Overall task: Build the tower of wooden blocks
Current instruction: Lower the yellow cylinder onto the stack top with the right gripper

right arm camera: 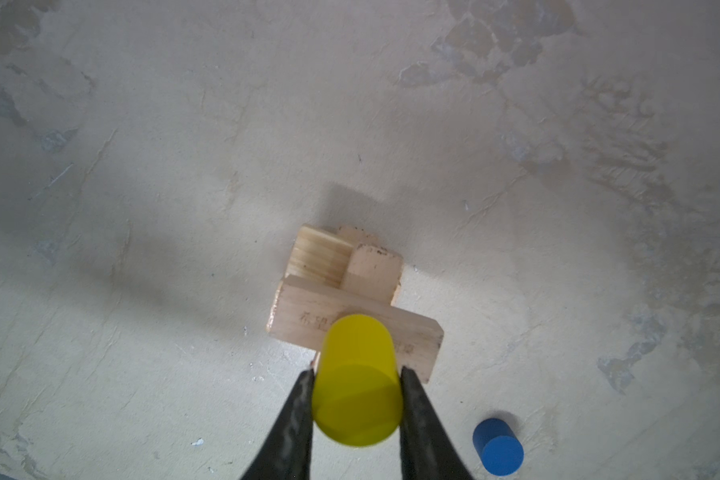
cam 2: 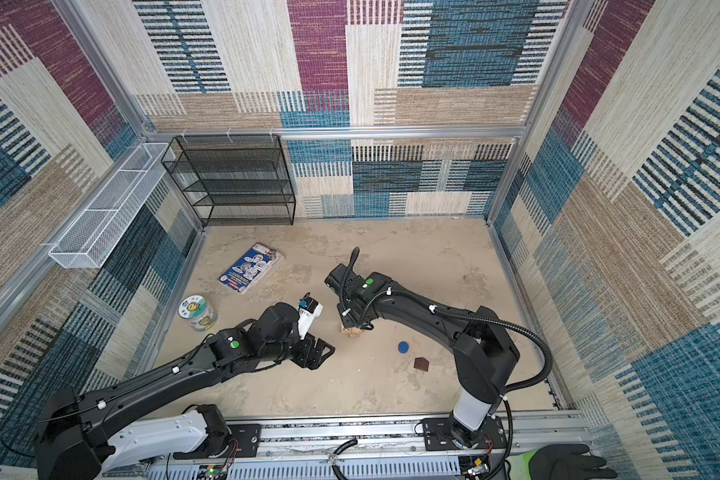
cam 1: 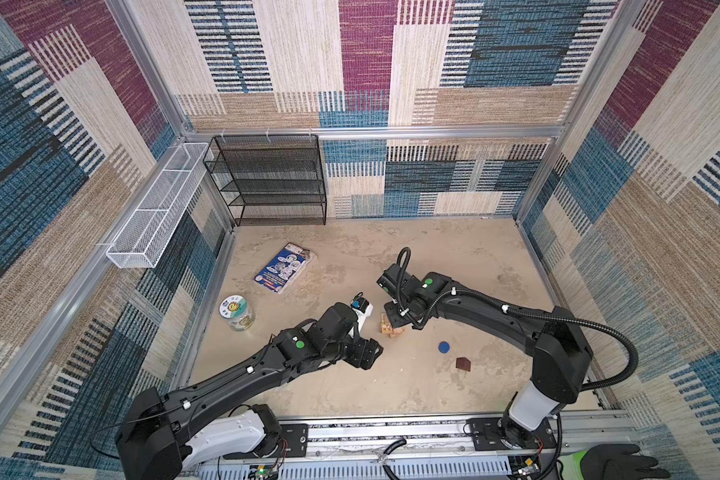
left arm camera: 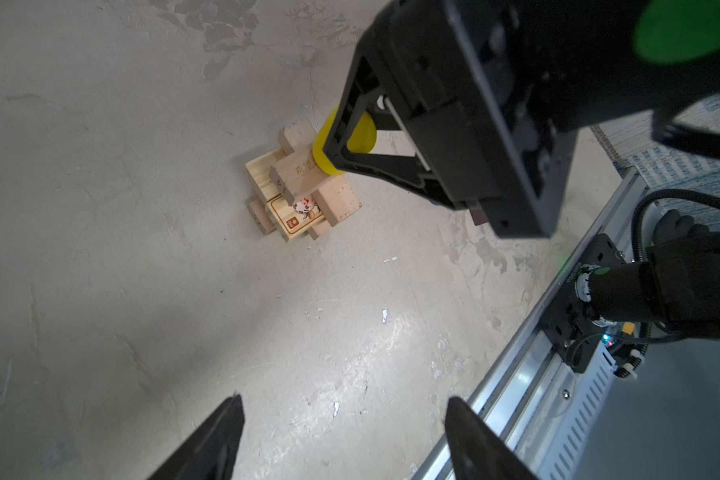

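**Top views.** Table (cam 1: pixel 391 386) w/ a mottled beige, plaster-like surface, boxed in by woven patchwork walls. Two black arms reach toward the middle. The tower (cam 1: pixel 388 325), a criss-cross stack of pale wood bars, stands mid-table, partly hidden under the right gripper (cam 1: pixel 396 319). The left gripper (cam 1: pixel 373 353) hangs near the tower on its left, apart from it. The blue disc (cam 1: pixel 444 347) & the dark-brown house-shaped piece (cam 1: pixel 463 364) lie on the table to the tower's front-right, apart from each other. Only these views show a glossy blue printed packet (cam 2: pixel 250 268), a round jar (cam 2: pixel 198 311) w/ a labelled lid, a black mesh shelf (cam 2: pixel 233 183) & a white wire basket (cam 2: pixel 109 208). Their print is too small to read.

**Left wrist view.** The left gripper (left arm camera: pixel 346 436) has its jaws wide apart w/ nothing btwn them. The tower (left arm camera: pixel 300 187) shows rough, square-cut bars. One lower bar carries a cartoon animal sticker & a small orange tag, text unreadable. The yellow cylinder (left arm camera: pixel 364 133) peeks from behind the right gripper's finger frame at the top bar. A black-gloved hand (left arm camera: pixel 678 224) is beside the metal rail (left arm camera: pixel 537 374).

**Right wrist view.** The right gripper (right arm camera: pixel 356 374) clamps the smooth yellow cylinder (right arm camera: pixel 356 382) btwn black fingers (right arm camera: pixel 304 399), over the tower's top bar (right arm camera: pixel 350 328). Contact w/ the bar can't be told. That bar bears faint dark printed characters. The blue disc (right arm camera: pixel 499 446) looks here like a short, stubby cylinder.
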Controlling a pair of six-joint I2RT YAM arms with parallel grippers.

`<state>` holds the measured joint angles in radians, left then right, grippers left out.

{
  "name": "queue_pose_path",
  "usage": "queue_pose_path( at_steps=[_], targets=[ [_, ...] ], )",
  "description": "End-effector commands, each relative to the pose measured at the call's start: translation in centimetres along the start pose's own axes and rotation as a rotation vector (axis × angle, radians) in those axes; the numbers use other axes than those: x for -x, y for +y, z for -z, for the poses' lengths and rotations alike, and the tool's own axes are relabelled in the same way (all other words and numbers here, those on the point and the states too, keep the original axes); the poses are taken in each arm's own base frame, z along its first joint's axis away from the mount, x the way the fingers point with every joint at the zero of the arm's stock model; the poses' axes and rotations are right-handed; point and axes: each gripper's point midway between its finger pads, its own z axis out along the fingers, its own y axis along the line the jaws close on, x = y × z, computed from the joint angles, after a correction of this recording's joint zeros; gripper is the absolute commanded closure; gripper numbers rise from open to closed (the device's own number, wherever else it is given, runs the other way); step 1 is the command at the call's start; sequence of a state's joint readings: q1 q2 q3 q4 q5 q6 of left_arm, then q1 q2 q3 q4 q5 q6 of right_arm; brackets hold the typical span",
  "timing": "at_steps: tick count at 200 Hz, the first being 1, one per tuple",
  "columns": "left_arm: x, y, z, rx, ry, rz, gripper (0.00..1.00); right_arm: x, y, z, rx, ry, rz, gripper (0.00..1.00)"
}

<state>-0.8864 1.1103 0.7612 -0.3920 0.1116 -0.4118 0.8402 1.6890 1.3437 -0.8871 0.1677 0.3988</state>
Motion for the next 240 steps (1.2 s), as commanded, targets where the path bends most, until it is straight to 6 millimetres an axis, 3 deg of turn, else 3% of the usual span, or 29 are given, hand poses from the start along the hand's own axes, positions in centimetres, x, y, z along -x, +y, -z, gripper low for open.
queue_pose_path(
  at_steps=[1, 240],
  targets=[
    [0.39, -0.52, -0.19, -0.027, -0.013, -0.013, 0.19, 0.68, 0.02, 0.34, -0.003, -0.026, 0.002, 0.85],
    [0.06, -0.53, -0.86, -0.031, 0.011, -0.030, 0.19, 0.70, -0.31, -0.21, -0.031, -0.017, 0.015, 0.85]
  ],
)
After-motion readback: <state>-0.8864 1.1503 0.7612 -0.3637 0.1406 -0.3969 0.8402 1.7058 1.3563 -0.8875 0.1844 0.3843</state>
